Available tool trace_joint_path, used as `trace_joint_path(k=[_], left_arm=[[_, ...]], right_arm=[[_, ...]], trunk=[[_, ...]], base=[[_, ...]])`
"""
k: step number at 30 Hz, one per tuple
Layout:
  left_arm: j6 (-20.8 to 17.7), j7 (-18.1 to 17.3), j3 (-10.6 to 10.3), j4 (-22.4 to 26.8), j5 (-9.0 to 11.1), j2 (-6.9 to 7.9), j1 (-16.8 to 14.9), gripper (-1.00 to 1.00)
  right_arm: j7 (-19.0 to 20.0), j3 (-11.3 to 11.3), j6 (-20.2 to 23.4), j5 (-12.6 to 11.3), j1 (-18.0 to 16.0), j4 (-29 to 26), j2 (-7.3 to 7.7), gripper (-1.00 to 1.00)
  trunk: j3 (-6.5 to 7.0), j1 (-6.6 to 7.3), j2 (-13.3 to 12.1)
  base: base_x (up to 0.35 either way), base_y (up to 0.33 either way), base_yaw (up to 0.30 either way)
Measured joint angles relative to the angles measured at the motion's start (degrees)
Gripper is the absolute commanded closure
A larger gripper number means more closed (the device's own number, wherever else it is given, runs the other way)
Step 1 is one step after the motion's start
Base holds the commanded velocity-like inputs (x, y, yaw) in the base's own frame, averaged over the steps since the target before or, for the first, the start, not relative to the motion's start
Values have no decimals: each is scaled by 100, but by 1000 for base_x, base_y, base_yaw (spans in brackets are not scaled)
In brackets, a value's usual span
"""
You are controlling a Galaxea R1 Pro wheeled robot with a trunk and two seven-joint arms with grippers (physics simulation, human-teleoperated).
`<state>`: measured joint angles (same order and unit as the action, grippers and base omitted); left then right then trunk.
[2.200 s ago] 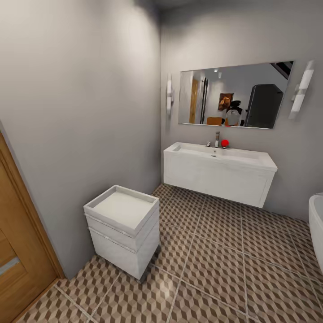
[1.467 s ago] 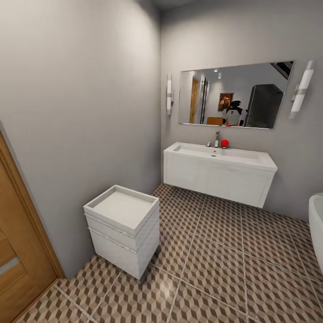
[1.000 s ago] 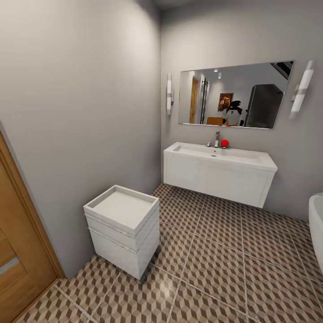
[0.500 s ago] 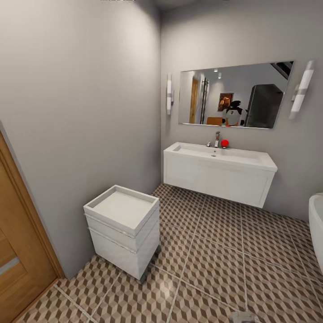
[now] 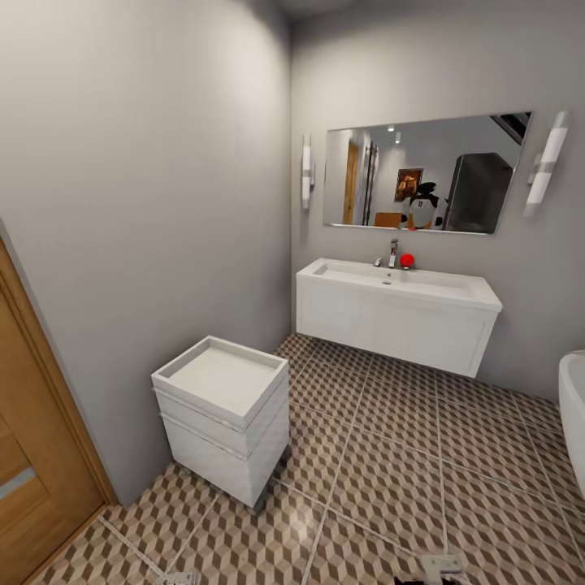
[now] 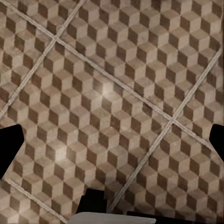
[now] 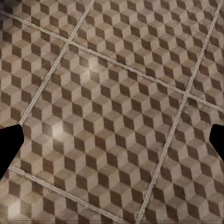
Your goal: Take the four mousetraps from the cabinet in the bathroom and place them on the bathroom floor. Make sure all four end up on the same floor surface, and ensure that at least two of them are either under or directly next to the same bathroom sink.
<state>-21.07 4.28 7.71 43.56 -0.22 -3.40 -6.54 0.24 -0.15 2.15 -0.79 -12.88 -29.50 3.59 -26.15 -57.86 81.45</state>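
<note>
From the head camera I look into a bathroom corner. The bathroom sink (image 5: 397, 280) hangs on the far wall, a wide white basin on a white vanity with a chrome tap (image 5: 393, 251) and a small red object (image 5: 407, 259) beside the tap. Above it is a mirror (image 5: 424, 173) with a tube lamp on each side. The bathroom floor (image 5: 406, 455) spreads out before me, cube-patterned tiles with pale grout lines — under the sink it lies bare. Against the left wall stands a low white drawer unit (image 5: 223, 414) with a tray-like top, and at the far left edge I see part of a wooden door (image 5: 28, 479). The white rim of a bathtub (image 5: 571, 406) shows at the right edge.

At the bottom edge of the head view two pale tips poke in, one low left (image 5: 179, 578), one low right (image 5: 443, 565); I cannot say what part of the arms they are.

Both wrist cameras look at floor tiles. The left pincer (image 6: 112, 144) has its dark fingertips at opposite edges of the picture — spread wide, nothing between them. The right pincer (image 7: 112, 144) is likewise wide, tiles alone in the gap.
</note>
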Motion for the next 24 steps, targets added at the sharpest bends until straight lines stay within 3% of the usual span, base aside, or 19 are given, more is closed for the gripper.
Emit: trace_joint_path(k=[8,24], left_arm=[[744,13,38,-869,9,45,-1,-100],[834,66,60,-992,7,44,2,-100]], right_arm=[[0,9,-185,12,-2,185,0,-100],[-8,15,-223,30,14,260,-8,-100]], trunk=[[143,176,-321],[431,527,-963]], base=[[0,0,0],[0,0,0]])
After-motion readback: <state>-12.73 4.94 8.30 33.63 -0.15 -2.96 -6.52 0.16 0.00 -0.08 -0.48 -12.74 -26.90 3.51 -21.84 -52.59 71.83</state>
